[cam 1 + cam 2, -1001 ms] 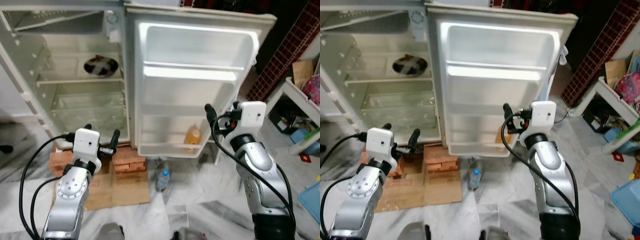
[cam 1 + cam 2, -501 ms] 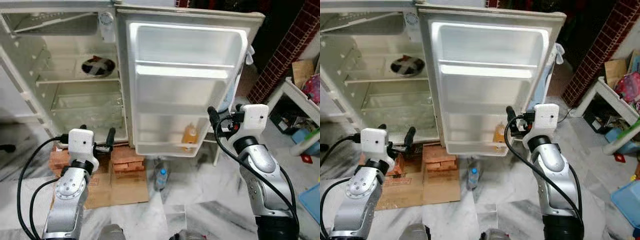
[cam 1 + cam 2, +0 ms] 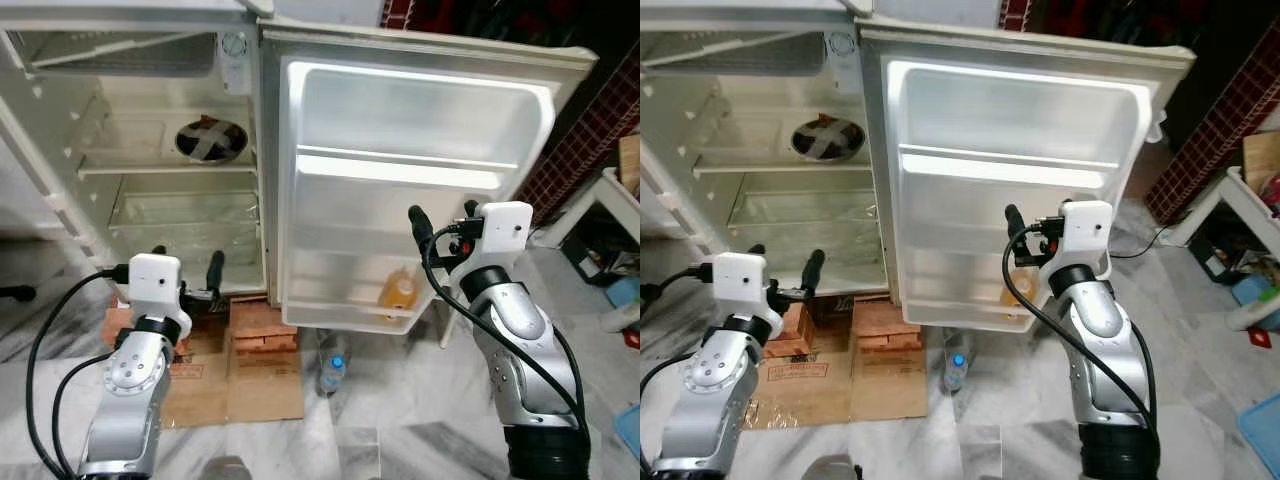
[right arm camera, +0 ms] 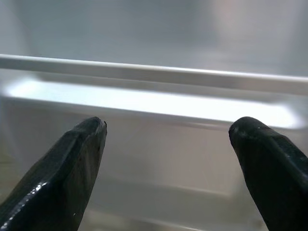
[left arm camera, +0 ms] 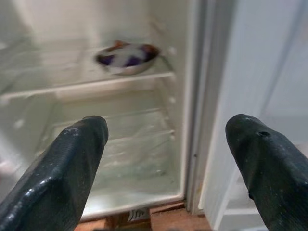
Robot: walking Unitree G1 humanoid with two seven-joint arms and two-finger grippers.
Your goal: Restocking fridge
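Nearest the camera, the left gripper (image 3: pixel 185 272) hangs low before the open fridge (image 3: pixel 140 150), fingers (image 5: pixel 67 163) spread wide and holding nothing. The right gripper (image 3: pixel 440 222) is raised in front of the fridge door (image 3: pixel 420 130), its fingers (image 4: pixel 72 168) also wide apart and holding nothing. A water bottle (image 3: pixel 331 368) stands on the marble floor (image 3: pixel 390 420) just below the door's lower edge, beside bricks (image 3: pixel 263 325) and flattened cardboard (image 3: pixel 240 380). An orange bottle (image 3: pixel 398 291) sits in the door's bottom rack. Farther in, what seems a covered bowl (image 3: pixel 211 141) rests on the fridge's upper shelf.
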